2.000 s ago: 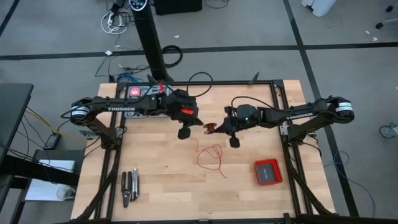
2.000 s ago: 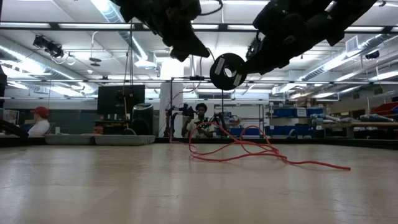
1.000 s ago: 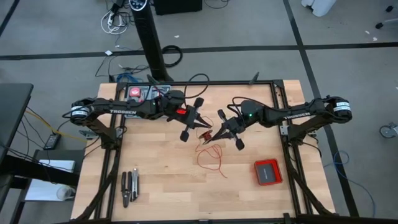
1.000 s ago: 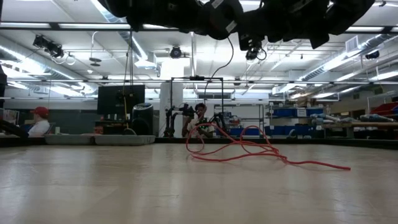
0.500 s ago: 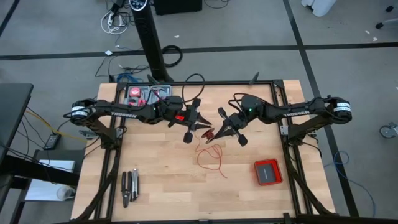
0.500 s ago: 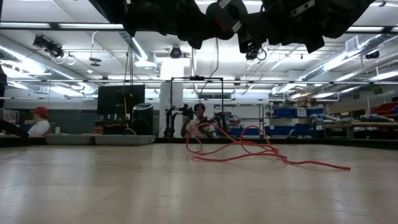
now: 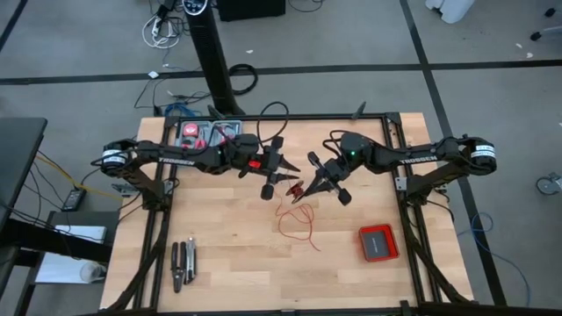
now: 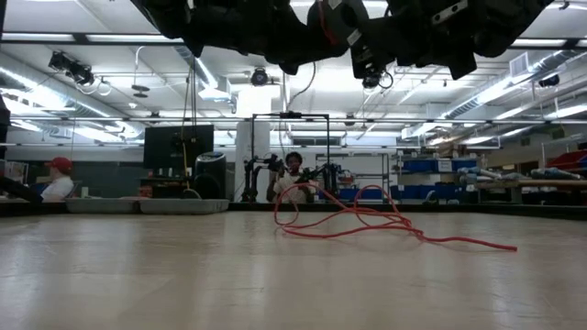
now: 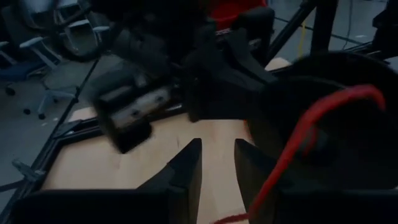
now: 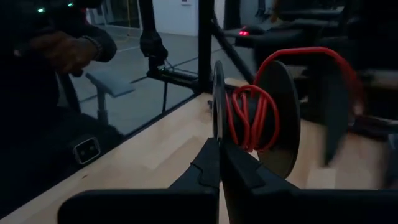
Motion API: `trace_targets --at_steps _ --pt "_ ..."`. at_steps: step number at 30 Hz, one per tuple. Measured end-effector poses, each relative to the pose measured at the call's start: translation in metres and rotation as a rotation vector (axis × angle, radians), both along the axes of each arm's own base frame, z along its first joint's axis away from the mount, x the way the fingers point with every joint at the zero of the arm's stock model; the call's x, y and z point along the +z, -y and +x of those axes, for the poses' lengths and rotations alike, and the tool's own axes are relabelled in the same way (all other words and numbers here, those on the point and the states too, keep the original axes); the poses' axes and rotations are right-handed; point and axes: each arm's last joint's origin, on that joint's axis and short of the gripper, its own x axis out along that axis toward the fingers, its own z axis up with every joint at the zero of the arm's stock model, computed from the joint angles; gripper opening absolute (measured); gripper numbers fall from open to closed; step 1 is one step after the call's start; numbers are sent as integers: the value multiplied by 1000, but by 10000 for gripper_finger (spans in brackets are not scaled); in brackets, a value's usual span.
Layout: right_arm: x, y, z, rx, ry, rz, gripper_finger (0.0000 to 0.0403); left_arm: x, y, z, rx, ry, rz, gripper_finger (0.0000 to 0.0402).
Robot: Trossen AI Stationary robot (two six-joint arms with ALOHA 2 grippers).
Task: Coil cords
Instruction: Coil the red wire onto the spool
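Observation:
The cord is a thin red wire. Part of it is wound on a small black spool [image 7: 297, 188] held above the table's middle. The rest trails down into loose loops [image 7: 299, 224] lying on the wood, also seen in the low view [image 8: 367, 220]. My right gripper [image 10: 219, 155] is shut on the spool. My left gripper [image 9: 217, 162] faces it from the table's left, fingers open with a narrow gap, right beside the spool [image 9: 323, 124]. A strand of red wire [image 9: 292, 155] crosses in front of one left finger. My right gripper pinches one flange of the spool at its rim [image 10: 217, 134] between its two fingers, coming nearly level from the table's right. The spool is lifted clear, its flanges upright, with the wound wire [image 10: 249, 118] between them. Whether my left gripper touches the wire, I cannot tell.
A flat red square box [image 7: 378, 242] lies near the table's right front. Dark hand tools [image 7: 183, 263] lie at the left front. A tray of small parts [image 7: 206, 132] sits at the far left. Bare wood [image 7: 228, 237] lies in front of the loops.
Both grippers have stayed close together above the table's middle. My left gripper has rolled a little about the line it points along. The loose loops on the table lie as before.

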Motion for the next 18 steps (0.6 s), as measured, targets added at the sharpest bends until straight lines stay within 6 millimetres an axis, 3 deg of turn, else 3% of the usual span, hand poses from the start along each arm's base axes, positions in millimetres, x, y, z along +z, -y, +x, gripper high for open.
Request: trace_targets --at_steps 18 --pt "-2 14 -5 -42 -33 5 2 -17 -8 -8 22 -193 -31 99"
